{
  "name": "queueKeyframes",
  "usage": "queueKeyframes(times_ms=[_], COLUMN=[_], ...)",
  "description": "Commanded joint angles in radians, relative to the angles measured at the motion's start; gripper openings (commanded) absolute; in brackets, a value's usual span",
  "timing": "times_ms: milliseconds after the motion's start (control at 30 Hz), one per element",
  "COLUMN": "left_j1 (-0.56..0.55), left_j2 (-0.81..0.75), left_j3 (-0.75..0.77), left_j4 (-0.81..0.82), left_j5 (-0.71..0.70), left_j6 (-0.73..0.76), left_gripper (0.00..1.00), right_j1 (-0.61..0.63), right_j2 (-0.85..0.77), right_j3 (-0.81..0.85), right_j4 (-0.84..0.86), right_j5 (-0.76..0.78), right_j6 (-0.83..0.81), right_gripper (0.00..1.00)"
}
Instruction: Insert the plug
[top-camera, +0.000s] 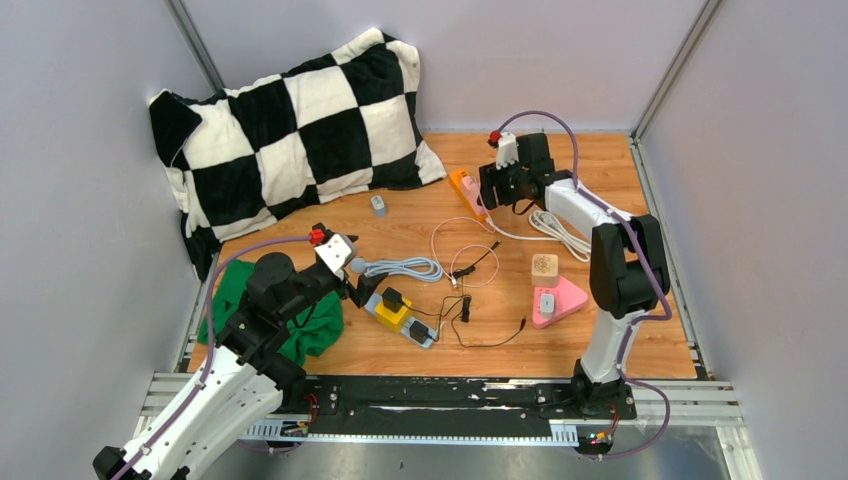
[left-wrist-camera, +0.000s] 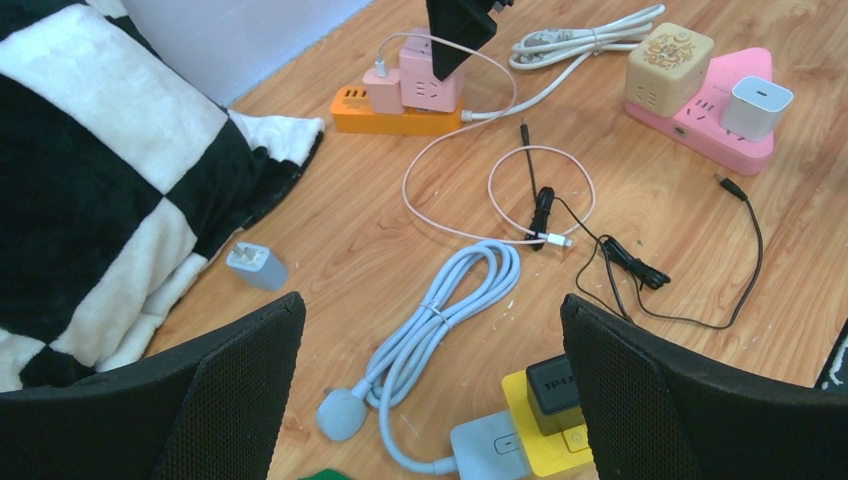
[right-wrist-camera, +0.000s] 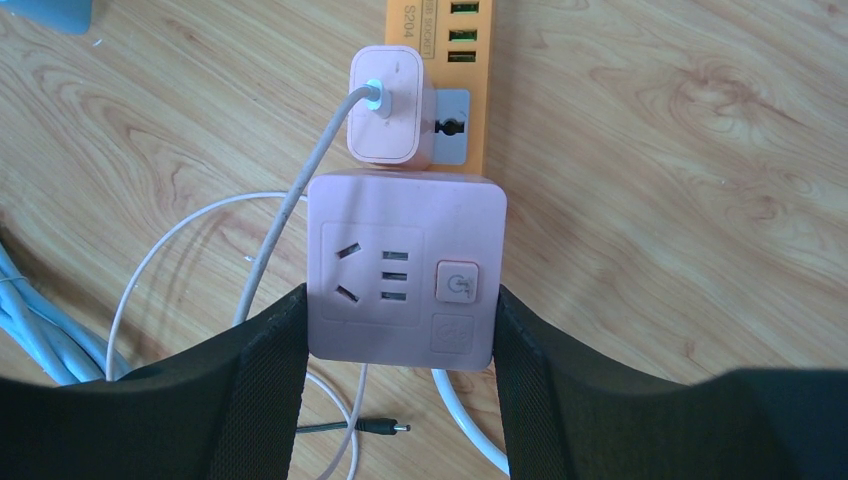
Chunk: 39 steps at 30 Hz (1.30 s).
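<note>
Both flat sides of the pink cube plug (right-wrist-camera: 405, 270) sit pinched in our right gripper (right-wrist-camera: 400, 310) — likely stiff, light, slick; left gripper (left-wrist-camera: 432, 310) gapes empty.

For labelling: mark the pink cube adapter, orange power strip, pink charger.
pink cube adapter (right-wrist-camera: 405, 270): right wrist view, top face.
orange power strip (right-wrist-camera: 425, 30): right wrist view, USB end.
pink charger (right-wrist-camera: 388, 105): right wrist view, top face.

power strips (top-camera: 466, 190) (top-camera: 400, 318) (top-camera: 565, 298) 3 | cube adapters (right-wrist-camera: 405, 270) (left-wrist-camera: 668, 62) 2 | pillow (top-camera: 300, 130) 1 | cloth (top-camera: 310, 325) 1

Checkered pillow (top-camera: 300, 125) behind green cloth (top-camera: 228, 285), left side
</note>
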<state>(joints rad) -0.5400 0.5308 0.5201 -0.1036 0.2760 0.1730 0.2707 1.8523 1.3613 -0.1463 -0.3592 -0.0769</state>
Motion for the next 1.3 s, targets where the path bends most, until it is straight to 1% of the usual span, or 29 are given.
queueKeyframes(times_ms=[0,133,500,633,833,967,1267], left_j1=[-0.004,-0.005,-0.005,-0.005,-0.005,-0.005,-0.005], left_j2=[-0.013,-0.014,-0.017,-0.018,-0.019,-0.019,-0.02], left_j3=[0.025,0.026,0.025,0.025,0.025,0.027,0.027], left_j4=[-0.002,-0.002,-0.004,-0.005,-0.013,-0.014,-0.022], left_j5=[-0.011,-0.012,-0.012,-0.018,-0.027,-0.034,-0.05], left_j6=[0.013,0.013,0.011,0.012,0.013,0.013,0.013], left_gripper=[1.0,1.0,1.0,1.0,1.0,1.0,1.0], right_j1=[0.03,0.048,0.106,0.11,0.124,0.14,0.147], right_j2=[-0.01,0.032,0.16,0.183,0.211,0.229,0.26], right_j3=[0.009,0.057,0.159,0.14,0.114,0.116,0.151], right_j4=[-0.037,-0.102,-0.284,-0.298,-0.329,-0.367,-0.407], right_j5=[0.075,0.104,0.258,0.249,0.284,0.323,0.352], right_j6=[-0.047,-0.061,-0.057,-0.031,-0.018,-0.021,-0.017], right_gripper=[0.0,0.0,0.0,0.0,0.0,0.0,0.0])
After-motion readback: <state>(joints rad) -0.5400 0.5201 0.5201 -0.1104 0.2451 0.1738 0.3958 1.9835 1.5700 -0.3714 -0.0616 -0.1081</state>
